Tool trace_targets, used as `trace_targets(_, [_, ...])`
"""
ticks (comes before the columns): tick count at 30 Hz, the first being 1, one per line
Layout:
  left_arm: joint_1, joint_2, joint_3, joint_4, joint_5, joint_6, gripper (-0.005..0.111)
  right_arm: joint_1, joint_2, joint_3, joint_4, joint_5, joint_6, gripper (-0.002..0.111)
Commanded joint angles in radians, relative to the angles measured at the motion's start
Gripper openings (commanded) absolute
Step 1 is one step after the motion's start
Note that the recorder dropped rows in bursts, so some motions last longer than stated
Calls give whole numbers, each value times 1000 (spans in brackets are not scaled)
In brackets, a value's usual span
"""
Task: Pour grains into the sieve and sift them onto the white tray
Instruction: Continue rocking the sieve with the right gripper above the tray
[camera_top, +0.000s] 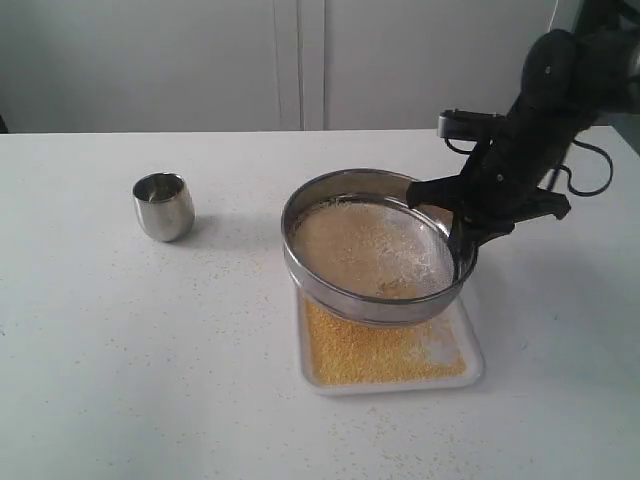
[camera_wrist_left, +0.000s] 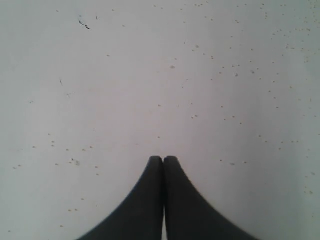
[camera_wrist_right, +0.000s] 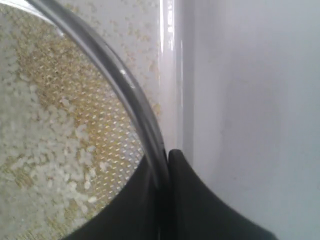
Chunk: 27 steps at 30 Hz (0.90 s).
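Note:
The round steel sieve (camera_top: 372, 250) hangs tilted just above the white tray (camera_top: 475, 350). My right gripper (camera_top: 462, 232) is shut on the sieve's right rim (camera_wrist_right: 125, 85), one finger inside and one outside. Pale rice-like grains (camera_wrist_right: 45, 150) lie on the mesh, with a few golden ones among them. Fine golden grains (camera_top: 380, 352) cover most of the tray under the sieve. My left gripper (camera_wrist_left: 163, 159) is shut on nothing, above bare white table; it is out of the exterior view.
A small rounded steel cup (camera_top: 163, 206) stands upright on the white table (camera_top: 120, 350), left of the sieve. Scattered specks of grain (camera_wrist_left: 75, 161) dot the table under the left gripper. A white wall (camera_top: 300, 60) runs behind the table.

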<state>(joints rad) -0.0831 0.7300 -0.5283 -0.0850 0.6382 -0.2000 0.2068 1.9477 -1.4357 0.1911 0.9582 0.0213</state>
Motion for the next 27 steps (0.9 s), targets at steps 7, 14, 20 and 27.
trace_targets(7, [2, -8, 6, -10, 5, -3, 0, 17, -114, 169, -26, -277, 32, 0])
trace_targets(14, [2, -8, 6, -10, 5, -3, 0, 31, -242, 350, -59, -348, 37, 0])
trace_targets(20, [2, -8, 6, -10, 5, -3, 0, 13, 14, -14, -131, -7, 118, 0])
trace_targets(27, [2, -8, 6, -10, 5, -3, 0, 13, 4, -6, -126, -44, 114, 0])
